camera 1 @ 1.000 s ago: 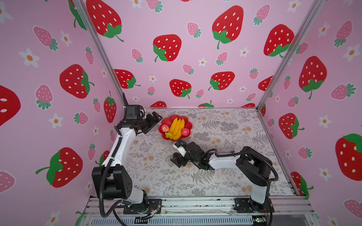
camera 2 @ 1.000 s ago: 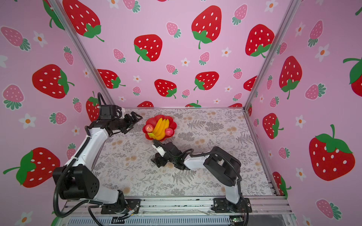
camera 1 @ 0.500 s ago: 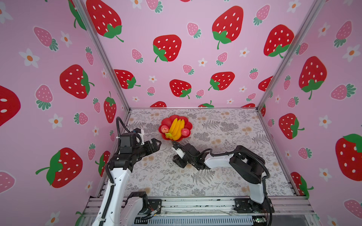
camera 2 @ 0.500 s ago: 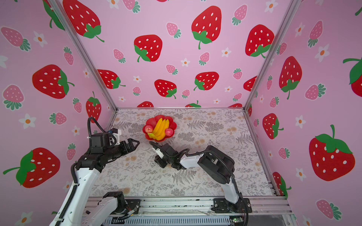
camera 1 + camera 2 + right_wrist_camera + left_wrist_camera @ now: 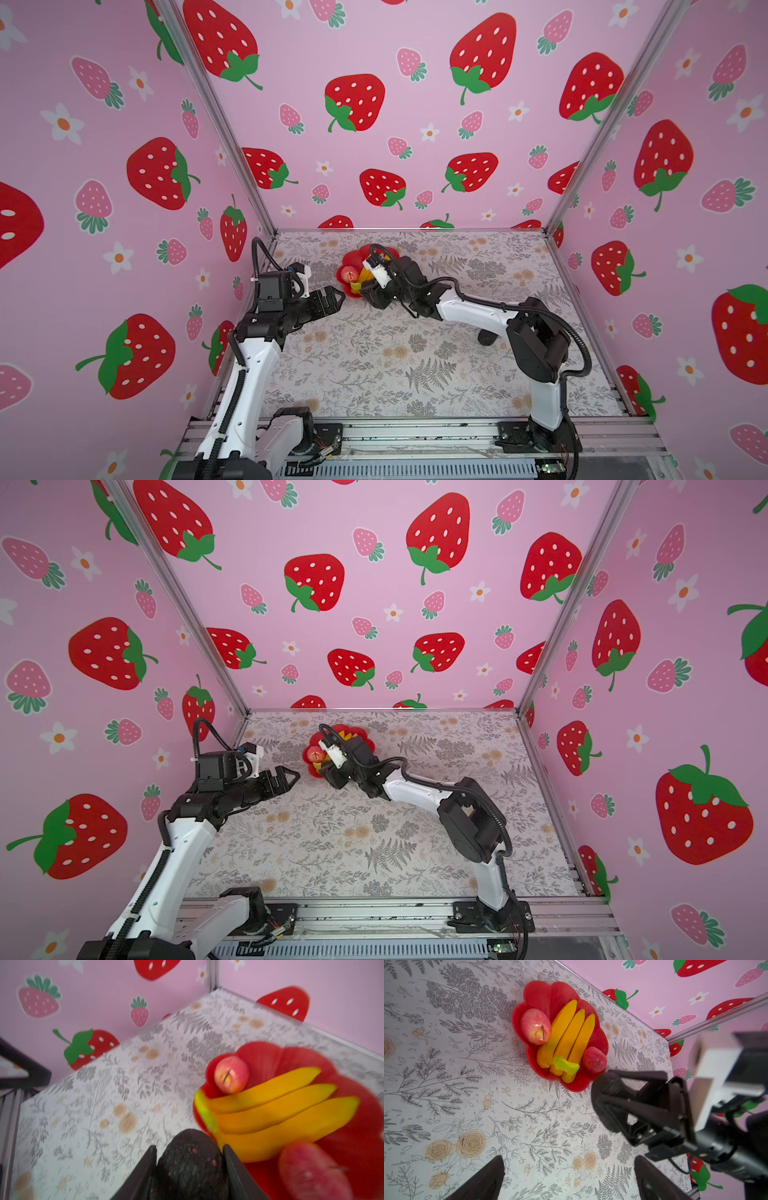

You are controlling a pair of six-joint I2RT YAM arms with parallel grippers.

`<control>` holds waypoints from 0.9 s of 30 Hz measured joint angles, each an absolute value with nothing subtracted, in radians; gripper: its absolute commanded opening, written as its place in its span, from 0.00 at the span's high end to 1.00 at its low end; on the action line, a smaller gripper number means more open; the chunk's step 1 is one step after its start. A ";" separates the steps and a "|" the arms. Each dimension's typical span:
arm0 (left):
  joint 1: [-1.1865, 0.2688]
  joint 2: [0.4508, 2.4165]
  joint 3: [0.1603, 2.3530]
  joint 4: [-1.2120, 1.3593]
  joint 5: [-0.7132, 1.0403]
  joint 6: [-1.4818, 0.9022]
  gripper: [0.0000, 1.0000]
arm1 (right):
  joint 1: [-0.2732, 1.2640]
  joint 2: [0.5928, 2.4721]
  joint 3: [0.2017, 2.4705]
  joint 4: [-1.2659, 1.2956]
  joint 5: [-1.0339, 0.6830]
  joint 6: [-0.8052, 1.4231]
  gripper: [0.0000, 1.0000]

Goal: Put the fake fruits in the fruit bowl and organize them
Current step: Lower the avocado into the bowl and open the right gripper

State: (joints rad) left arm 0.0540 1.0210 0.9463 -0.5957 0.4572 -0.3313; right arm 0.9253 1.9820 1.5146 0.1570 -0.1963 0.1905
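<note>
Dark bumpy fruit [image 5: 191, 1167], long axis pointing out of the jaws, is gripped in the half-closed right pincer [image 5: 189, 1148] at the near rim of the fruit bowl [image 5: 544, 995], set by the tabletop [image 5: 374, 374] far edge; left pincer [image 5: 332, 298], wide open and empty, is noted farther off.

We count one red bowl [image 5: 546, 995], one bunch of three bananas [image 5: 571, 1036], two apples [image 5: 535, 1026] [image 5: 595, 1059], one dark bumpy fruit [image 5: 191, 1163] between the right jaws.
</note>
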 measured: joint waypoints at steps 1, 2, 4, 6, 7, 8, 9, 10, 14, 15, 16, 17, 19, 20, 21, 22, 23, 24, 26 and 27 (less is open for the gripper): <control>0.054 1.032 0.960 -0.585 0.459 -0.328 0.01 | 0.902 1.995 1.567 0.157 -0.207 0.193 0.59; 0.054 1.040 0.967 -0.568 0.464 -0.324 0.01 | 0.880 2.014 1.622 0.159 -0.216 0.196 0.58; 0.054 1.052 0.968 -0.533 0.471 -0.318 0.01 | 0.844 2.061 1.716 0.168 -0.226 0.202 0.58; 0.054 1.064 0.968 -0.502 0.474 -0.314 0.01 | 0.822 2.126 1.805 0.175 -0.229 0.212 0.58; 0.054 1.070 0.968 -0.480 0.476 -0.310 0.01 | 0.816 2.168 1.855 0.178 -0.231 0.217 0.58; 0.054 1.075 0.967 -0.459 0.476 -0.308 0.01 | 0.813 2.212 1.903 0.178 -0.231 0.223 0.58; 0.054 1.078 0.965 -0.442 0.476 -0.305 0.01 | 0.813 2.251 1.941 0.179 -0.232 0.231 0.58; 0.054 1.081 0.963 -0.424 0.477 -0.300 0.01 | 0.813 2.297 1.984 0.184 -0.233 0.239 0.58; 0.055 1.082 0.947 -0.378 0.479 -0.282 0.01 | 0.813 2.451 2.085 0.250 -0.241 0.290 0.58; 0.055 1.081 0.942 -0.370 0.479 -0.282 0.01 | 0.813 2.473 2.089 0.271 -0.241 0.301 0.58; 0.056 1.080 0.935 -0.363 0.479 -0.281 0.01 | 0.813 2.497 2.089 0.295 -0.239 0.316 0.58; 0.057 1.080 0.928 -0.356 0.479 -0.280 0.01 | 0.813 2.518 2.089 0.319 -0.236 0.329 0.57; 0.061 1.080 0.921 -0.355 0.479 -0.280 0.01 | 0.813 2.553 2.092 0.364 -0.221 0.355 0.57; 0.064 1.080 0.920 -0.355 0.479 -0.280 0.01 | 0.813 2.568 2.094 0.380 -0.212 0.370 0.57; 0.067 1.080 0.920 -0.354 0.479 -0.280 0.01 | 0.813 2.581 2.101 0.391 -0.207 0.384 0.57; 0.070 1.080 0.920 -0.350 0.480 -0.280 0.01 | 0.813 2.596 2.109 0.408 -0.198 0.400 0.57; 0.073 1.080 0.920 -0.345 0.480 -0.281 0.01 | 0.813 2.607 2.114 0.426 -0.191 0.417 0.57; 0.074 1.080 0.918 -0.340 0.480 -0.281 0.01 | 0.813 2.614 2.118 0.439 -0.185 0.432 0.57; 0.075 1.080 0.916 -0.336 0.481 -0.282 0.01 | 0.809 2.628 2.123 0.472 -0.167 0.472 0.57; 0.076 1.080 0.915 -0.334 0.482 -0.282 0.01 | 0.809 2.631 2.124 0.481 -0.159 0.488 0.55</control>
